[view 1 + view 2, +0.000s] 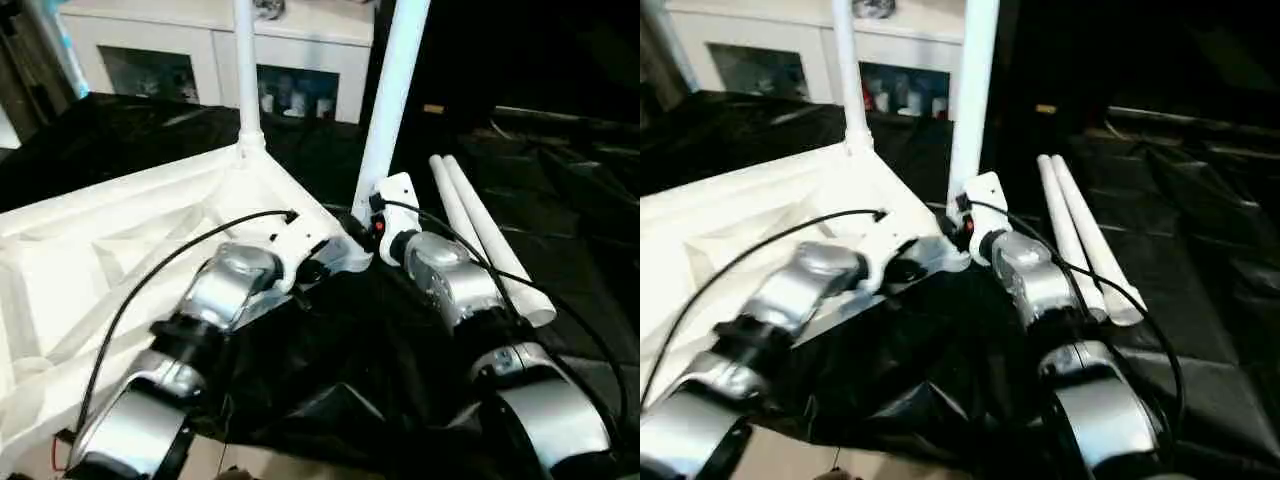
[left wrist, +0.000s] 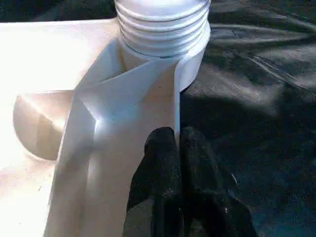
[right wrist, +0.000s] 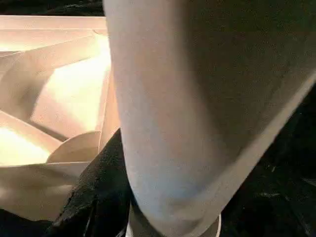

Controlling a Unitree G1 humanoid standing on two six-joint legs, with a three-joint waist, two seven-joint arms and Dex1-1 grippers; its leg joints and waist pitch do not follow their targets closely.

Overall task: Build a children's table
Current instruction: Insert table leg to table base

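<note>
The white table top [image 1: 90,250] lies upside down on black cloth, ribbed underside up. One white leg [image 1: 245,70] stands upright in its far corner. A second leg [image 1: 392,90] rises at the near right corner with my right gripper [image 1: 372,225] shut around its lower part. In the right wrist view this leg [image 3: 173,98] is very close, with a black finger [image 3: 98,197] beside it. My left gripper [image 2: 176,140] is shut, pinching the table top's thin rim [image 2: 175,94] just below a ridged threaded cylinder [image 2: 163,24] at that corner.
Two more white legs [image 1: 485,235] lie side by side on the black cloth [image 1: 560,200] to the right. A white cabinet with glass doors [image 1: 215,55] stands behind the table. A black cable [image 1: 150,280] loops over my left forearm.
</note>
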